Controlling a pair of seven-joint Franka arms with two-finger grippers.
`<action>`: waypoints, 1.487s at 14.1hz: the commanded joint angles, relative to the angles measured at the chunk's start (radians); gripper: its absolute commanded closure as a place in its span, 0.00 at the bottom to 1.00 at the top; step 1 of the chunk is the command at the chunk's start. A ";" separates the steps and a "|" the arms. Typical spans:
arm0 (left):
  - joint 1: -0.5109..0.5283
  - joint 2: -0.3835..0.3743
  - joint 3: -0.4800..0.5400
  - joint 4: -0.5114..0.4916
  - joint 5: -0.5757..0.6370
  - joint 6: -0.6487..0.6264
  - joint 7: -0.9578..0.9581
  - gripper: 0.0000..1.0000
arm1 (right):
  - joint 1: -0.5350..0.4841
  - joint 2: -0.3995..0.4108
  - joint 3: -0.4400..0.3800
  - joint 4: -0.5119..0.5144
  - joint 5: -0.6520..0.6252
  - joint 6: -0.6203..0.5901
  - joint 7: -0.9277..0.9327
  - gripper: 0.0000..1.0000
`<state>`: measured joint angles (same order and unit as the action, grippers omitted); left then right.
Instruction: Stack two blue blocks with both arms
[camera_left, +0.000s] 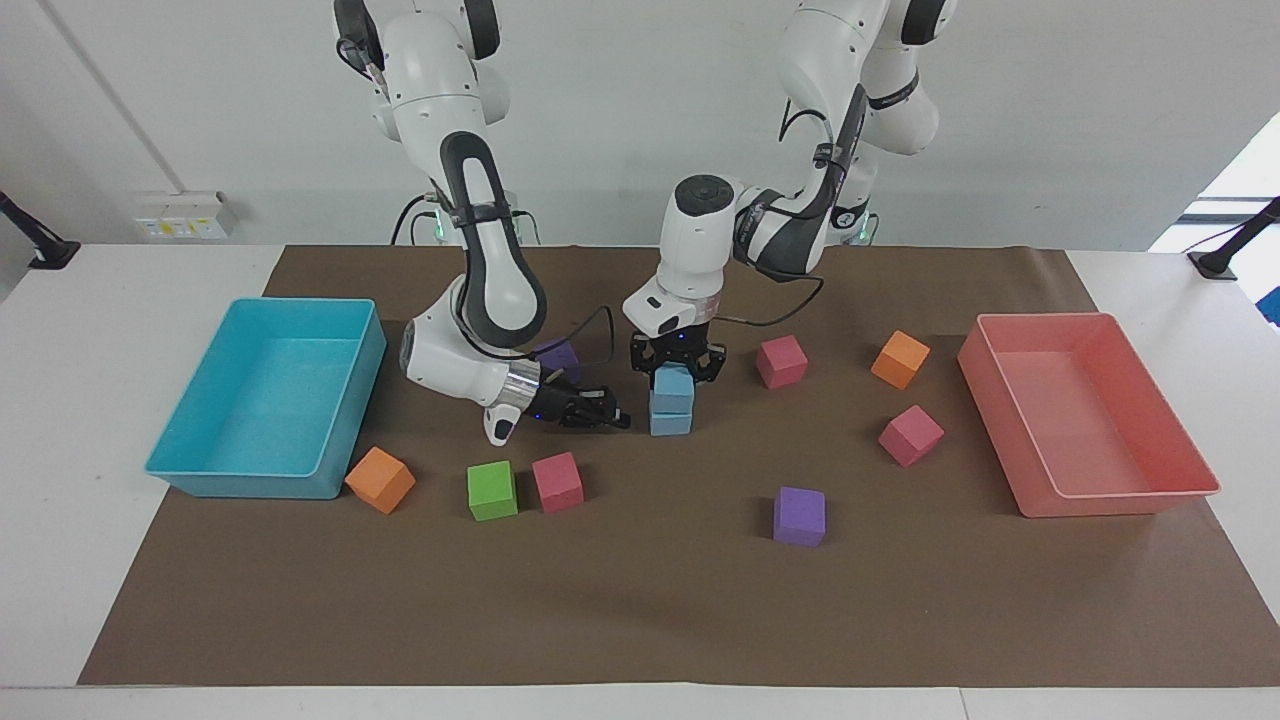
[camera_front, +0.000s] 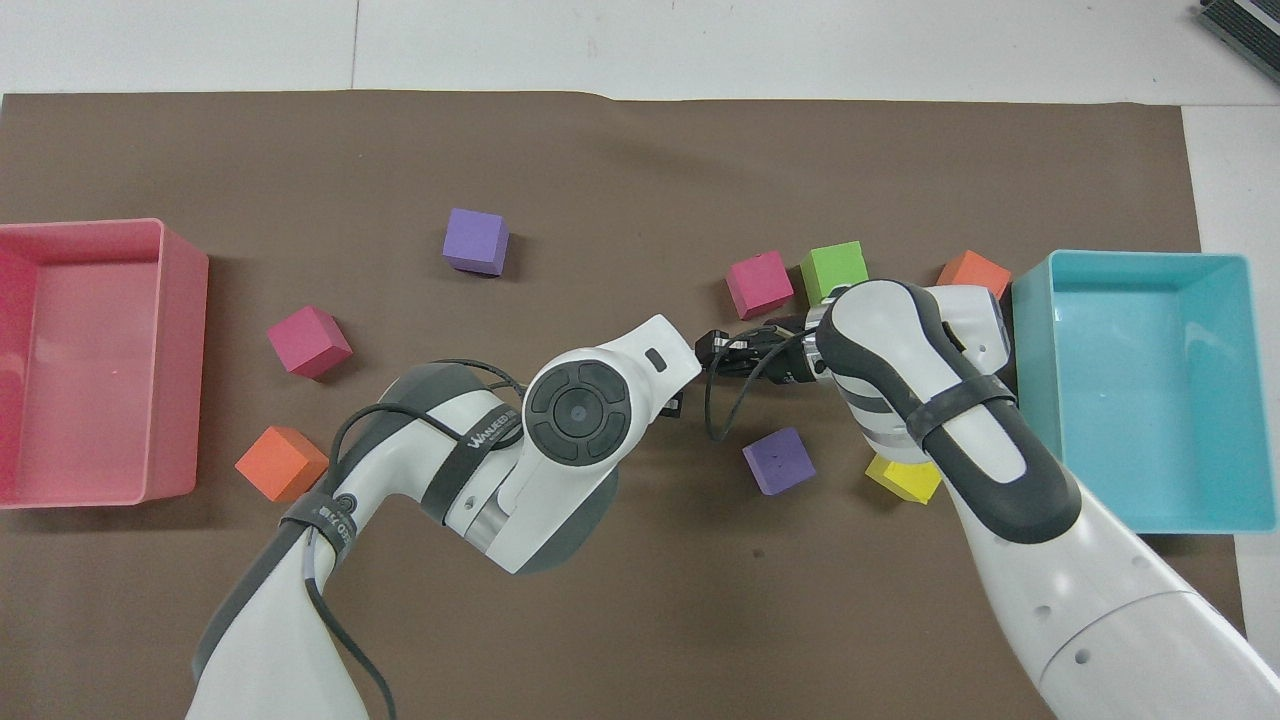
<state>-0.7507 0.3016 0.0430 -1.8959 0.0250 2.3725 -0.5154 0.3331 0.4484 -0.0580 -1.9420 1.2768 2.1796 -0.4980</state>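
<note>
A turquoise tray (camera_left: 200, 478) and a pink tray (camera_left: 1120, 500) flank scattered cubes: green (camera_left: 492, 490), yellow (camera_front: 905, 478), orange, magenta, purple.

2 blue blocks (camera_left: 671, 402), 3 pink, 2 orange, 2 purple, 1 green, 1 yellow, 2 trays (camera_left: 170, 460)
</note>
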 joint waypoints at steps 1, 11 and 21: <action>-0.013 -0.021 0.014 -0.040 0.024 0.036 -0.025 0.82 | -0.002 0.000 0.006 -0.009 0.041 0.017 -0.027 1.00; -0.012 -0.019 0.014 -0.043 0.026 0.051 -0.020 0.76 | -0.002 0.000 0.006 -0.009 0.041 0.017 -0.027 1.00; -0.009 -0.018 0.012 -0.043 0.015 0.050 -0.026 0.00 | -0.002 0.000 0.006 -0.009 0.041 0.017 -0.027 1.00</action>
<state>-0.7507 0.3016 0.0455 -1.9090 0.0253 2.3997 -0.5194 0.3331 0.4484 -0.0580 -1.9420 1.2768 2.1797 -0.4980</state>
